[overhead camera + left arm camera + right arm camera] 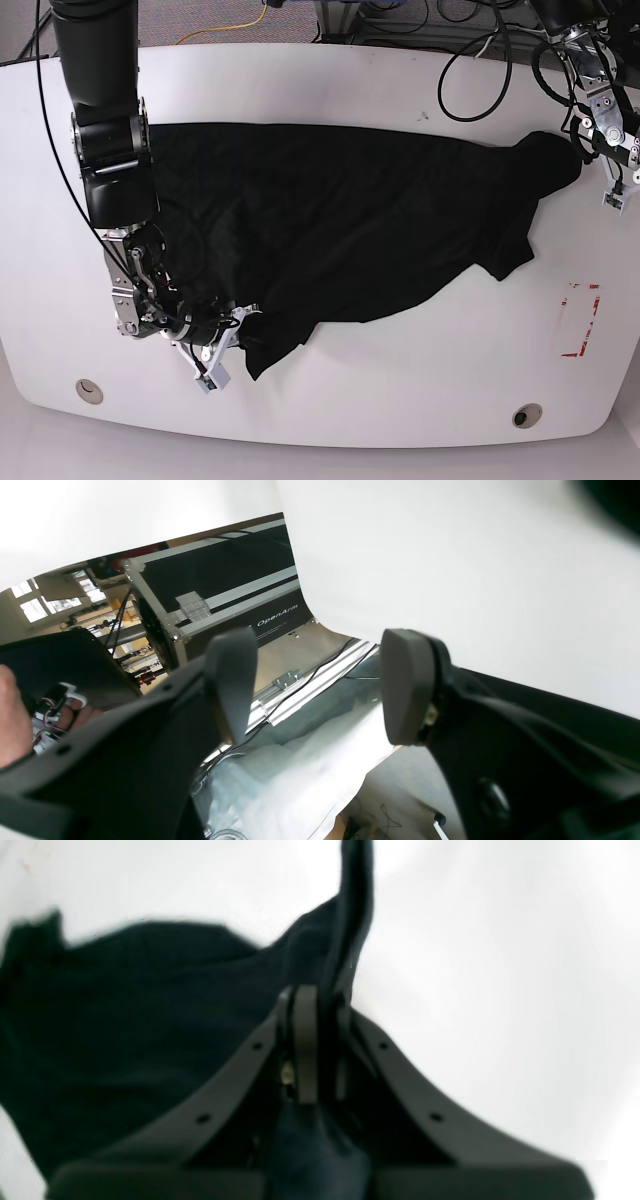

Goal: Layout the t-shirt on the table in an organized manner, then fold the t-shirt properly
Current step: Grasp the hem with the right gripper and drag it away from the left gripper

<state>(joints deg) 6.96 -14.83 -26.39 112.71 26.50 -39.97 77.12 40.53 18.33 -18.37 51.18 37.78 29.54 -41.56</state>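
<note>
Two arms are over the white table (330, 80) as I watch from far away. My right gripper (320, 1005) is squeezed tight on the black t-shirt (340, 230). In the right wrist view, a fold of cloth is pinched between its two fingers and stands up past the tips. The rest of the shirt spreads out below and to one side of that gripper. From above, I see the shirt lying wide across the middle of the table, bumpy and not flat.

My left gripper (320, 690) is wide apart and holds nothing. Between its fingers (232, 680) I see only the floor, some cables and a black box (220, 585) far off. This gripper sits by the other end of the shirt. It does not touch the cloth. A red tape box (578, 320) is on the table, near that gripper and apart from the shirt.
</note>
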